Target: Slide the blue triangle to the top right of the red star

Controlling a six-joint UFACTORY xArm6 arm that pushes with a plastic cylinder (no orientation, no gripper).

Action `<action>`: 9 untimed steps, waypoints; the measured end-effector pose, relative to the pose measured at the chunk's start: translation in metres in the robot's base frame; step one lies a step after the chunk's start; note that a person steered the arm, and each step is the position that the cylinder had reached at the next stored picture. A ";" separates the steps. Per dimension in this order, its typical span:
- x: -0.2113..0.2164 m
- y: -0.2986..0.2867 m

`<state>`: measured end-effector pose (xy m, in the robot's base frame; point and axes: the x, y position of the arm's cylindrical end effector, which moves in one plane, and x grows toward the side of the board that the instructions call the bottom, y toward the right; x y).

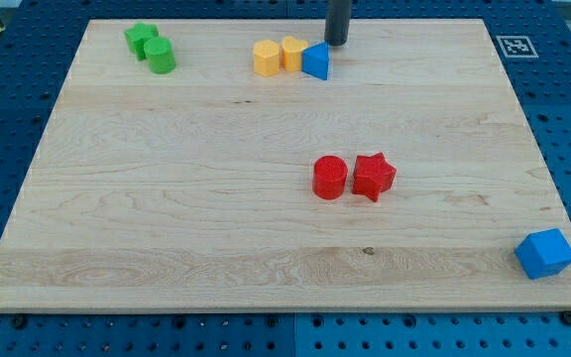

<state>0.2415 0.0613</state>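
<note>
The blue triangle (316, 61) lies near the view's top, just right of two yellow blocks. The red star (374, 177) lies right of the board's middle, with a red cylinder (330, 178) just left of it, a small gap between them. My tip (337, 43) comes down from the view's top edge and rests on the board just above and to the right of the blue triangle, a small gap from it.
A yellow hexagonal block (266, 59) and a yellow block (292, 53) sit left of the triangle. A green star-like block (141, 39) and a green cylinder (161, 57) lie at the top left. A blue cube (544, 253) sits at the board's bottom right corner.
</note>
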 end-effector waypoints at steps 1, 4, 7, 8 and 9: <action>0.014 -0.012; 0.042 -0.062; 0.096 -0.007; 0.097 0.007; 0.076 0.015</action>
<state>0.3180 0.0765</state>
